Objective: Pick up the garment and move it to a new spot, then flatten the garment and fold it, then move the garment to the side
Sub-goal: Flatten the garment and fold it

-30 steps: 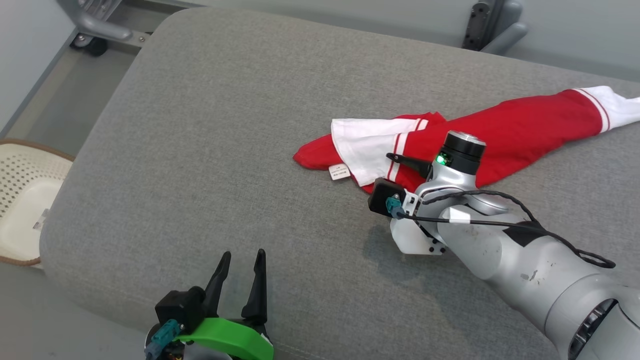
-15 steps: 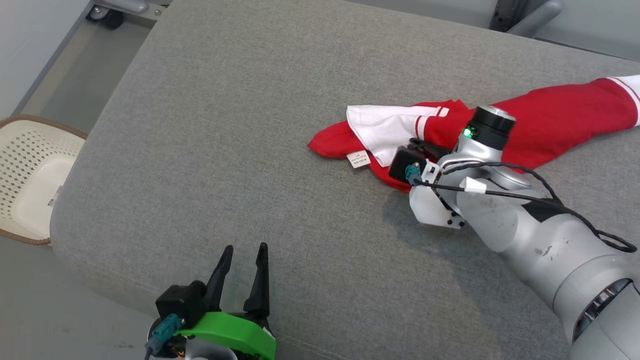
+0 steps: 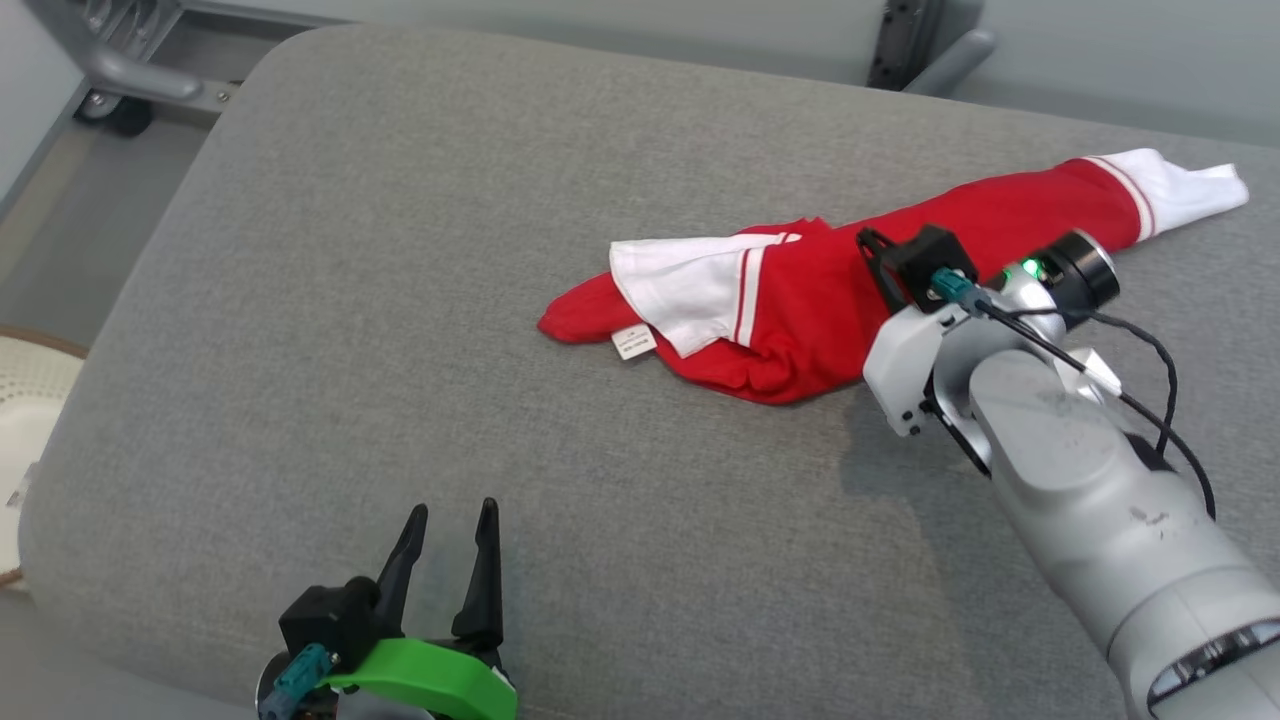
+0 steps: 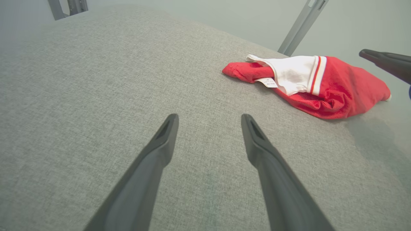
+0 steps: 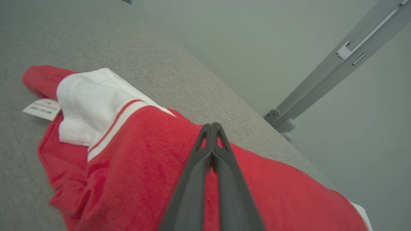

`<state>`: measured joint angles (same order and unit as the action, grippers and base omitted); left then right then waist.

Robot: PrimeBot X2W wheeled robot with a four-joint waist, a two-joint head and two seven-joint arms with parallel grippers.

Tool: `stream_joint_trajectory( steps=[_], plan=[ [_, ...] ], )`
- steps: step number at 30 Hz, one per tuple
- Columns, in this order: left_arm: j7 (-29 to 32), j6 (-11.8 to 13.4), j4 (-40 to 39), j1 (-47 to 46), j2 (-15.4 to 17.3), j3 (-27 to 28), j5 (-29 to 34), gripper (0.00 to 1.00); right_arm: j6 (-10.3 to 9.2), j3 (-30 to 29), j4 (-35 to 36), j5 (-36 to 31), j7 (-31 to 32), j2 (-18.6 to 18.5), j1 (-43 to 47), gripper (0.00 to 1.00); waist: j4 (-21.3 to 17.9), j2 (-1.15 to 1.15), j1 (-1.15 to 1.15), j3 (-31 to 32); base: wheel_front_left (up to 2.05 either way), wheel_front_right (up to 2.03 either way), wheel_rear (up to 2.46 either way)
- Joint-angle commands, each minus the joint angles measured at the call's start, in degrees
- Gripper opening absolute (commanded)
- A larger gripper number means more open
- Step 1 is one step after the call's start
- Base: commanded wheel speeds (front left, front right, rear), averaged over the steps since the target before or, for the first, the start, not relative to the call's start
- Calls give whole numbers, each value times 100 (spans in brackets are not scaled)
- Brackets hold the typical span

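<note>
Cloth like this weighs next to nothing and has no stiffness. The garment [image 3: 800, 320], red with white ends, lies bunched in a long roll on the right half of the grey cushion [image 3: 350, 300], and I expect it to sag and trail wherever I lift it. My right gripper [image 5: 212, 127] is clenched above the roll's top ridge near its middle, with nothing between its fingers. My left gripper [image 3: 453, 507] hangs released near the cushion's front edge, well apart from it. A thick fold or the striped seam [image 3: 745, 295] would give a sure hold.
</note>
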<state>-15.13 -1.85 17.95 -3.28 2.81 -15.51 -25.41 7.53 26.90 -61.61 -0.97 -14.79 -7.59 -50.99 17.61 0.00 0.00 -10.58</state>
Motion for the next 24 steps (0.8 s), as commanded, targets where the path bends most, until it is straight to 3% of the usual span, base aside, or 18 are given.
stream_joint_trajectory(
  steps=[1, 3, 4, 5, 15, 19, 24],
  plan=[
    [-1, -34, 6, 69, 20, 50, 70, 100, -9, -173, 172, 67, -40, 40, 288, 0, -552, 0, 0, 463, 0, 0, 0],
    [-1, -60, -17, 81, 18, 122, 130, 100, -9, -520, 621, 206, -38, 44, 733, 0, -757, 0, 0, 586, 0, 0, 0],
    [-1, -57, -27, 97, 19, 167, 184, 100, -9, -673, 835, 257, -38, 46, 1006, 25, -866, 0, 0, 641, 0, 0, 0],
    [-1, -60, -40, 110, 20, 203, 224, 100, -9, -809, 1046, 311, -36, 52, 1321, 100, -971, 0, 0, 685, 0, 0, 0],
    [-1, -149, -18, -249, 19, 507, 421, 100, -8, -1593, 2748, 640, -40, 191, 3358, 100, -1844, 0, 0, 603, 0, 0, 0],
    [1, -266, 312, -828, 20, 531, 432, 100, -8, -1739, 3239, 615, -40, 197, 3503, 100, -2150, 0, 0, 169, 0, 0, 0],
    [0, -359, 1299, -1682, 24, 611, 360, 100, -8, -1798, 3582, 556, -40, 233, 3313, 100, -2450, 0, 0, -305, 0, 0, 0]
  ],
)
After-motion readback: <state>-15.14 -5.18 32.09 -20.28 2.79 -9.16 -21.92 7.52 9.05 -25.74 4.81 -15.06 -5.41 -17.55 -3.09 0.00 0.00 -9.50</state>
